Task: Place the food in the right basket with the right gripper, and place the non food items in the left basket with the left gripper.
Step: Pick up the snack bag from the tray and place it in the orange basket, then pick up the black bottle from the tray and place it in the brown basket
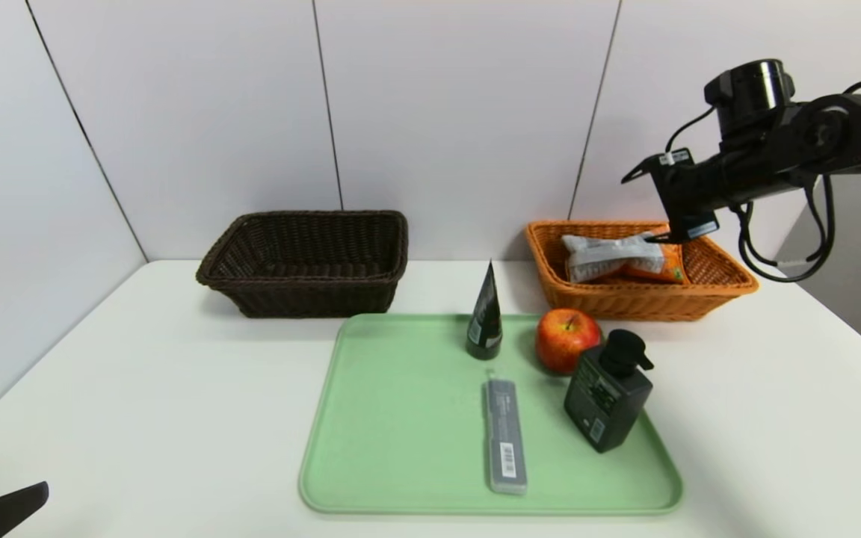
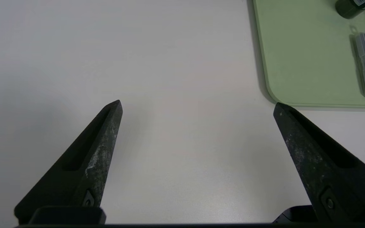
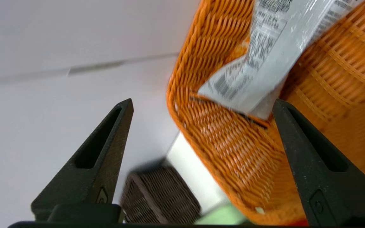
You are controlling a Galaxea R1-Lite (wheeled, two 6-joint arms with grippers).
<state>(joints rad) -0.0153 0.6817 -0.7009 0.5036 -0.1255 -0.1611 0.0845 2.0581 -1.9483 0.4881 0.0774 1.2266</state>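
Right pincer (image 1: 676,235) stands open, empty, above the orange basket (image 1: 726,282), snack packet (image 1: 613,256) lying inside; left pincer (image 2: 197,106) idles open.

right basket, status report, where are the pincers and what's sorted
Right pincer open above orange basket, snack packet inside. Left pincer open, parked over bare table. Apple on tray. Nothing blocking.

The right arm reaches in from the right side, held high, wrist angled forward and down — the right gripper (image 3: 203,106) has its two thin black fingers spread wide with nothing between them. The left gripper (image 2: 197,106) sits low at the near left edge, parked, fingers wide apart and empty — only a tip shows from the head camera.
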